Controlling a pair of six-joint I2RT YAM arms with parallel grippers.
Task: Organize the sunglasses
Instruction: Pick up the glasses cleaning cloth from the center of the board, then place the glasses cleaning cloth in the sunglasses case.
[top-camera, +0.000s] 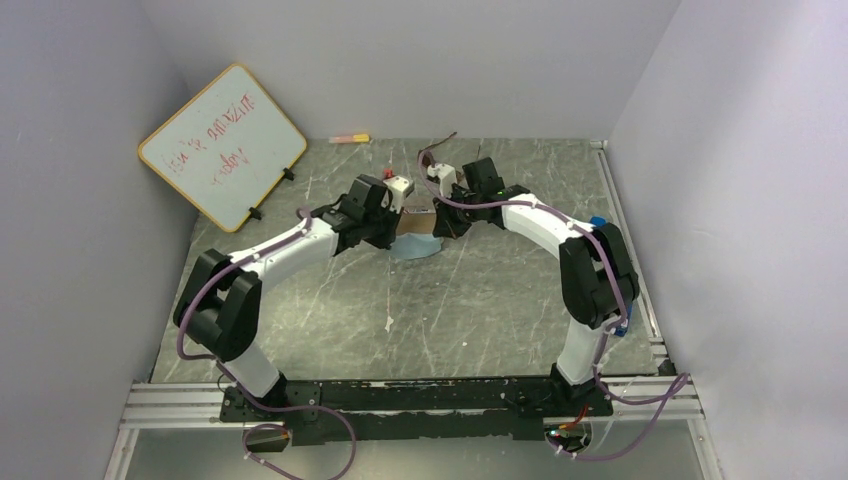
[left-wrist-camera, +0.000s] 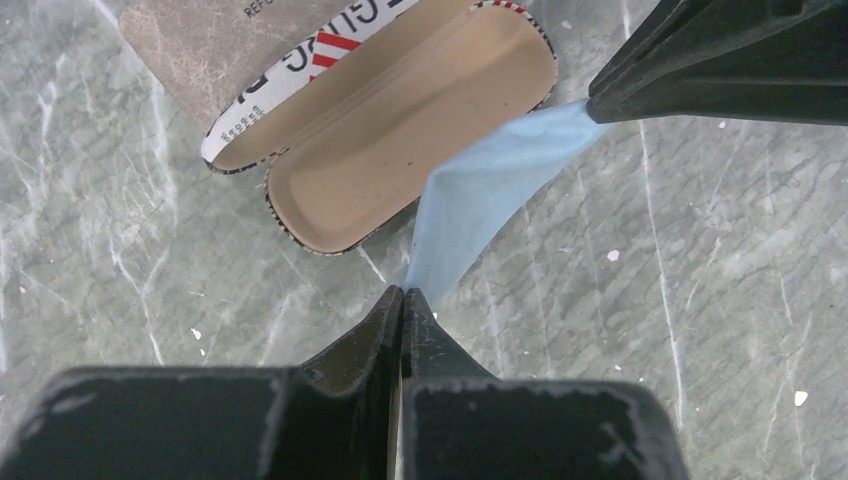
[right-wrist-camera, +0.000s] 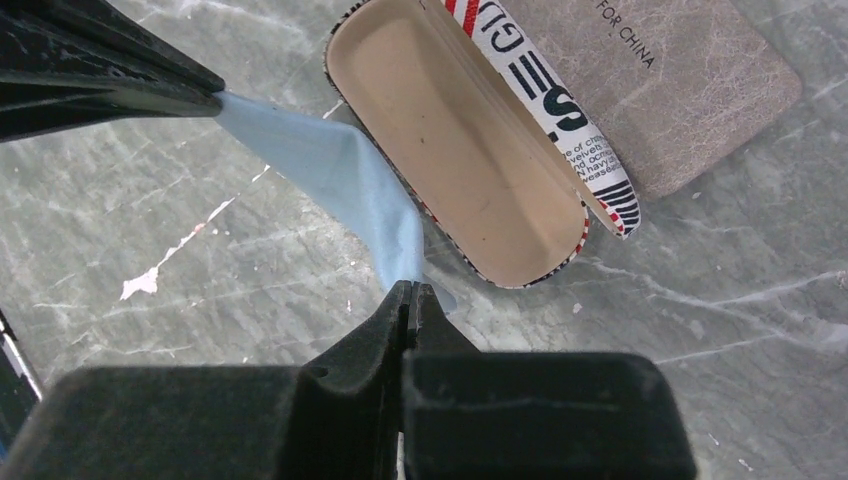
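Neither pair of sunglasses shows clearly in any view. A thin brown piece (top-camera: 441, 143) sticks up behind the right arm, and I cannot tell what it is. My left gripper (left-wrist-camera: 402, 292) is shut on one corner of a light blue cloth (left-wrist-camera: 480, 190). My right gripper (right-wrist-camera: 411, 285) is shut on the opposite corner of the cloth (right-wrist-camera: 340, 165). The cloth hangs stretched between them just above the table (top-camera: 413, 250). Beside it lies an open glasses case (left-wrist-camera: 400, 130) with a tan lining and a black, white and red printed shell, empty inside.
A grey pouch with black lettering (right-wrist-camera: 700, 90) lies against the case's far side. A whiteboard (top-camera: 222, 146) leans on the left wall. A pink-and-yellow marker (top-camera: 350, 138) lies at the back edge. The walls close in on three sides.
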